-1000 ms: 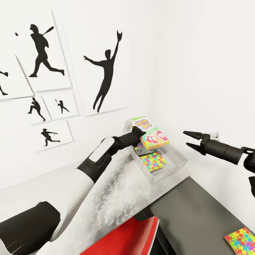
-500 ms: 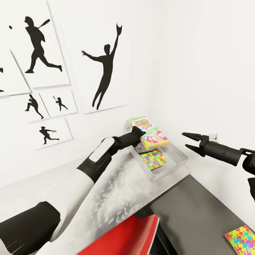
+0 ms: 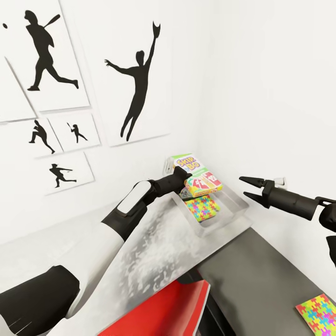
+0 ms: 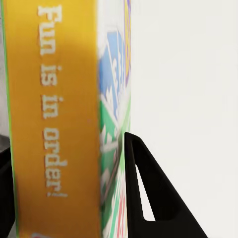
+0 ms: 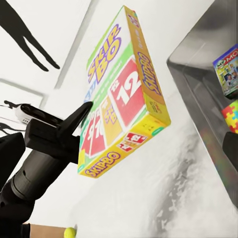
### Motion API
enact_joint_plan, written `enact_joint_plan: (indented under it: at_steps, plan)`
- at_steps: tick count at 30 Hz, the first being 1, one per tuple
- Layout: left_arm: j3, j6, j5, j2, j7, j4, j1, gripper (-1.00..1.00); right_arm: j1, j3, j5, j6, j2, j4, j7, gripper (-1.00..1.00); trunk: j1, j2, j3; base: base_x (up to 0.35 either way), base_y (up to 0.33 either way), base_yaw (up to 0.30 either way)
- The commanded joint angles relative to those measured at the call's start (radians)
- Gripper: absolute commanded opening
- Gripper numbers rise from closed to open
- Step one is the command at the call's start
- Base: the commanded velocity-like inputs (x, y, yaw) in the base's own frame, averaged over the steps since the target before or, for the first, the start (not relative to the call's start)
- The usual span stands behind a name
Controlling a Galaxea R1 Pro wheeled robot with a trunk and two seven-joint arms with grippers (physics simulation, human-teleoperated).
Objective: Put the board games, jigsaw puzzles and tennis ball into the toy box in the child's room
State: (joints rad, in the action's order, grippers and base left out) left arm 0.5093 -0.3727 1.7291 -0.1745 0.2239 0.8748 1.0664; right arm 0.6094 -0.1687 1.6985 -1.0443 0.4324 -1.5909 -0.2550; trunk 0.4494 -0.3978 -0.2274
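So the left gripper point(image 3: 187, 177) has its fingers clamped on the edge of the Skip-Bo box point(image 3: 198, 176) and is holding it up over the clear toy box point(image 3: 233, 205), just right of centre in the head view. In the left wrist view the box's yellow spine sits tight between the two black fingers point(image 4: 148, 198), no gap I can see. Looks to me like the drop-off step for this board game: it needs to come down and a bit flatter so it clears the rim, then the fingers let go.

Inside the toy box there's a jigsaw puzzle point(image 3: 201, 207) lying flat, plus another game box point(image 5: 227, 69) that the right wrist view catches at its right edge. Can't tell what else is in there under the Skip-Bo.

The right gripper point(image 3: 244, 185) hangs at centre right with its fingers spread wide, holding nothing. A second jigsaw puzzle point(image 3: 319, 312) is on the dark table point(image 3: 261, 275) at lower right, well apart from the toy box, so that one's not in yet.
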Motion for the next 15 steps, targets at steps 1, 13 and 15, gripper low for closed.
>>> enact_joint_plan:
  at_steps: [1,13,15]
  plan:
    - [0.0,0.0,0.01,0.0,0.008,0.001,0.001,-1.0,0.001,0.0,0.01,-0.003,0.0,-0.001,-0.01,1.0,0.001,-0.002,-0.004,0.0,0.0,0.0]
    - [0.0,0.001,0.01,0.0,0.008,0.001,0.001,-1.0,-0.002,0.001,0.01,-0.003,0.001,-0.001,-0.009,1.0,0.001,-0.002,-0.023,0.0,0.0,0.0]
    - [0.0,0.001,0.01,0.0,0.008,0.001,0.001,-1.0,-0.002,0.0,0.01,-0.003,0.003,-0.001,-0.009,1.0,0.001,-0.002,-0.027,0.0,0.0,0.0]
